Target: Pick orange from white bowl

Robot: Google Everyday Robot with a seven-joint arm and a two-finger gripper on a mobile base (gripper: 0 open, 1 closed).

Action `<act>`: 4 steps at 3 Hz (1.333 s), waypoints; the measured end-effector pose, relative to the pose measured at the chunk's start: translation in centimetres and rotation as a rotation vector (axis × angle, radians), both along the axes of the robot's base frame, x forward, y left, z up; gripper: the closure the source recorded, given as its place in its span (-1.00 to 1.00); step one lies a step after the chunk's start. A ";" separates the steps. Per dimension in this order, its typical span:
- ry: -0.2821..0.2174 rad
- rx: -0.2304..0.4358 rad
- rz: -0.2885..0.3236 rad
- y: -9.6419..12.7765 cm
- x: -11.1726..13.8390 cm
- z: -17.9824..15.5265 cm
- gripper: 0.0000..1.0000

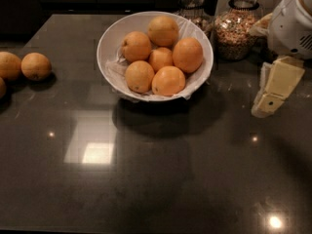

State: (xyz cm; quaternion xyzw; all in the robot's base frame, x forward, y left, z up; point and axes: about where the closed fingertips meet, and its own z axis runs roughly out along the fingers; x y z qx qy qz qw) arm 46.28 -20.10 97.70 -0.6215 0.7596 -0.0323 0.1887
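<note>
The white bowl [106,43] stands at the back middle of the dark countertop, lined with crumpled white paper and holding several oranges. The orange [187,54], large, round and deeper reddish-orange, lies at the bowl's right side. A smaller orange [160,58] sits in the middle, with paler ones around it. My gripper [263,106], cream-coloured below a white wrist, hangs at the right edge of the view, to the right of the bowl and apart from it. It holds nothing that I can see.
Two glass jars of grains [236,30] stand behind the bowl at the back right, close to my arm. Loose oranges [35,66] lie at the left edge of the countertop [146,179].
</note>
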 end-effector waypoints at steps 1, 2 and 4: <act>-0.056 0.041 0.080 1.9 3.0 0.2 -1.00; -0.095 0.073 0.140 3.4 5.6 0.4 -1.00; -0.108 0.081 0.136 3.8 7.2 0.1 -1.00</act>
